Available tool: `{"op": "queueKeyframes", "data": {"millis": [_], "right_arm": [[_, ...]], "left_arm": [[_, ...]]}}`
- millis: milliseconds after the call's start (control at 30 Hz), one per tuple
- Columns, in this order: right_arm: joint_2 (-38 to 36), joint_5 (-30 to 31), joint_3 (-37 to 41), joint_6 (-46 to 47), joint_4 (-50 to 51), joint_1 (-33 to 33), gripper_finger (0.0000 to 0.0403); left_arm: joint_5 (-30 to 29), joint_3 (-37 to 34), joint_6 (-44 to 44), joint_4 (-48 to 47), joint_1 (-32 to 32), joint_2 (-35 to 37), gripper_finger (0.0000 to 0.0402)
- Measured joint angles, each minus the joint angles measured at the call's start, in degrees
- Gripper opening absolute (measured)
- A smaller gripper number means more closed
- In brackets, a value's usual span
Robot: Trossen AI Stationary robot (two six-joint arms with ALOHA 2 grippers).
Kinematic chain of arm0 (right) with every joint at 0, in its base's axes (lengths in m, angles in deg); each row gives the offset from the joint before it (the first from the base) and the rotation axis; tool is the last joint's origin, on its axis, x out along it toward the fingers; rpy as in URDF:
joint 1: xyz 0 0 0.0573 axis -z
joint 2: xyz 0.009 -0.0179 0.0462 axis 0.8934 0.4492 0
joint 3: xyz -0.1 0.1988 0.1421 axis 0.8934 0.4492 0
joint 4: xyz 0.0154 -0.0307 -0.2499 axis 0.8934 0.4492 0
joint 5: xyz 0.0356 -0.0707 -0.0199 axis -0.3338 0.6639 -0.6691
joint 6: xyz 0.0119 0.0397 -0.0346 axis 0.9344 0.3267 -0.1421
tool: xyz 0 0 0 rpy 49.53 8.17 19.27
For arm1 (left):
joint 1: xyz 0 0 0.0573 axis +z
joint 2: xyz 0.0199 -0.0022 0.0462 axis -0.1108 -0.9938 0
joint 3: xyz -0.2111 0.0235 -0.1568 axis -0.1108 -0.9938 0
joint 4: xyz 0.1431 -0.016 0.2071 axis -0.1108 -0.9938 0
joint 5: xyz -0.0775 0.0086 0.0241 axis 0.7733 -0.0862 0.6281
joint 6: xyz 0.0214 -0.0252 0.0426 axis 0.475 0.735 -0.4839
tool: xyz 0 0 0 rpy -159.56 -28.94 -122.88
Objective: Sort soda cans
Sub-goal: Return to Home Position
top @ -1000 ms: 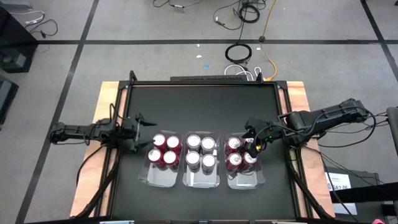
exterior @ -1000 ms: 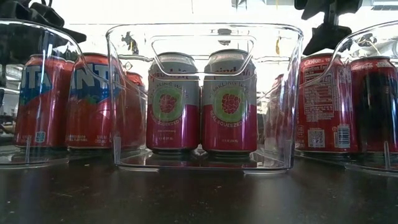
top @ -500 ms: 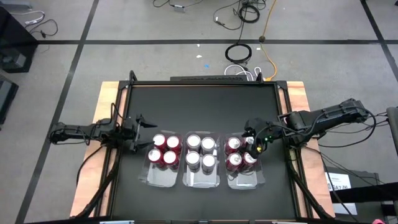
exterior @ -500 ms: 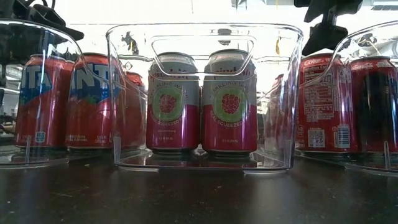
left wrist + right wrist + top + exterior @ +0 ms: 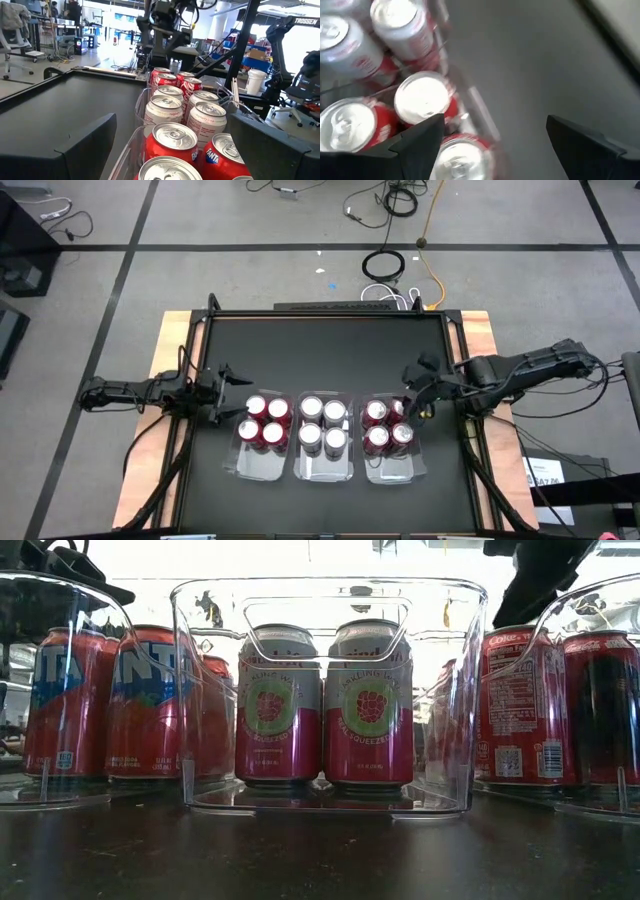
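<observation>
Three clear trays stand side by side near the table's front edge. The left tray (image 5: 262,460) holds red soda cans (image 5: 264,421), the middle tray (image 5: 324,465) silver-topped pink and grey cans (image 5: 322,423), and the right tray (image 5: 392,468) red cans (image 5: 386,425). All the cans stand upright on the tray floors. My left gripper (image 5: 229,392) is open, level, at the table's left side, just left of the left tray. My right gripper (image 5: 416,388) is open, slanting down above the right tray's far right corner. Its fingers (image 5: 420,137) are apart, with nothing between them.
The black table top (image 5: 320,350) lies bare beyond the trays. Wooden strips (image 5: 480,330) and a raised frame run along its sides. In the low view the middle tray's handle cut-out (image 5: 325,610) faces the camera. Cables (image 5: 385,265) lie on the floor behind the table.
My right gripper has drawn back from above the right tray's cans toward the table's far right and has rolled at the wrist. It has stayed open. The cans and trays have not moved.
</observation>
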Motion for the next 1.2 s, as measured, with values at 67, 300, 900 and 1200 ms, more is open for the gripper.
{"op": "queueKeyframes", "data": {"millis": [67, 300, 900, 1200], "right_arm": [[-2.31, 1.29, 0.5, -4.25, -1.5, 0.02, 0.0343], [-17.3, 0.84, 14.46, -13.51, -15.56, 0.73, 0.0343], [-57.07, -5.53, 42.96, -14.67, -27.81, 3.43, 0.0343], [-57.68, -5.49, 48.3, -19.26, -43.94, 3.39, 0.0343]], "left_arm": [[0.0, 0.0, 0.0, 0.0, 0.0, 0.0, 0.039], [0.0, 0.0, 0.0, 0.0, 0.0, 0.0, 0.039], [-0.04, -0.05, -0.01, 0.02, 0.0, -0.09, 0.039], [-0.02, -0.04, -0.02, -0.02, 0.0, -0.31, 0.039]]}}
